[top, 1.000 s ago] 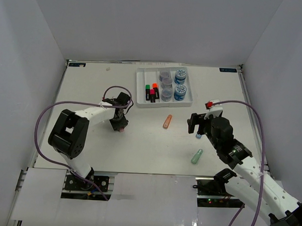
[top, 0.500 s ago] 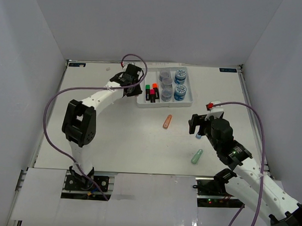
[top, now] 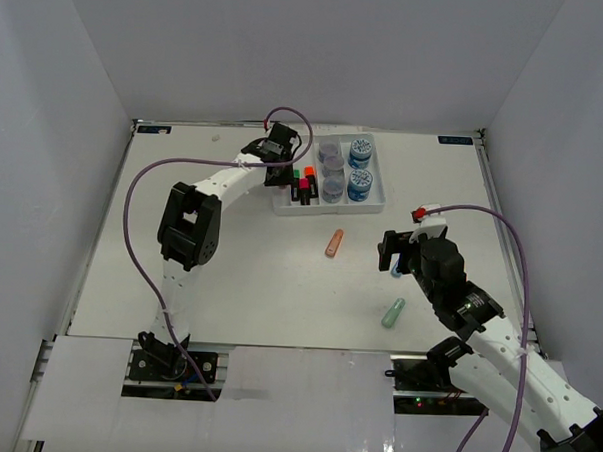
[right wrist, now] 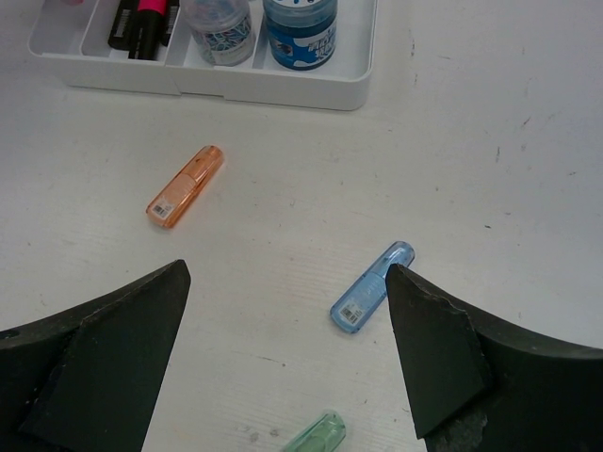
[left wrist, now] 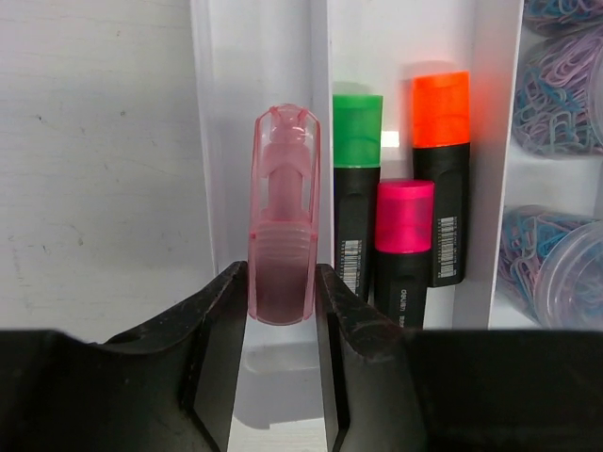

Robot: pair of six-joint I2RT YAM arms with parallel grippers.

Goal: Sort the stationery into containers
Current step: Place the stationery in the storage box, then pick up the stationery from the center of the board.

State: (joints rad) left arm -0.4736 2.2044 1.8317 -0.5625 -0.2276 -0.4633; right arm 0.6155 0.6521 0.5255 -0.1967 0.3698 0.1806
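Note:
My left gripper (top: 278, 163) is shut on a pastel pink highlighter (left wrist: 283, 226) and holds it over the leftmost compartment of the white tray (top: 374, 205). The wrist view shows that compartment's wall (left wrist: 219, 113). The second compartment holds black highlighters with green (left wrist: 356, 188), orange (left wrist: 440, 169) and pink (left wrist: 403, 245) caps. Jars (top: 333, 168) and blue-labelled jars (top: 359, 182) fill the right compartments. My right gripper (top: 390, 252) is open above the table. Below its wide-open gripper (right wrist: 285, 273) lie a blue highlighter (right wrist: 370, 287), an orange one (right wrist: 186, 185) and a mint one (right wrist: 316, 435).
In the top view the orange highlighter (top: 334, 242) lies mid-table, the mint one (top: 393, 312) near the front and the blue one (top: 397, 271) is partly hidden under my right gripper. White walls enclose the table on three sides. The tray's near wall (right wrist: 217, 87) shows in the right wrist view.
My left arm has swung from the table's middle left up to the tray, carrying the pink highlighter over the leftmost compartment. The right arm has barely moved.

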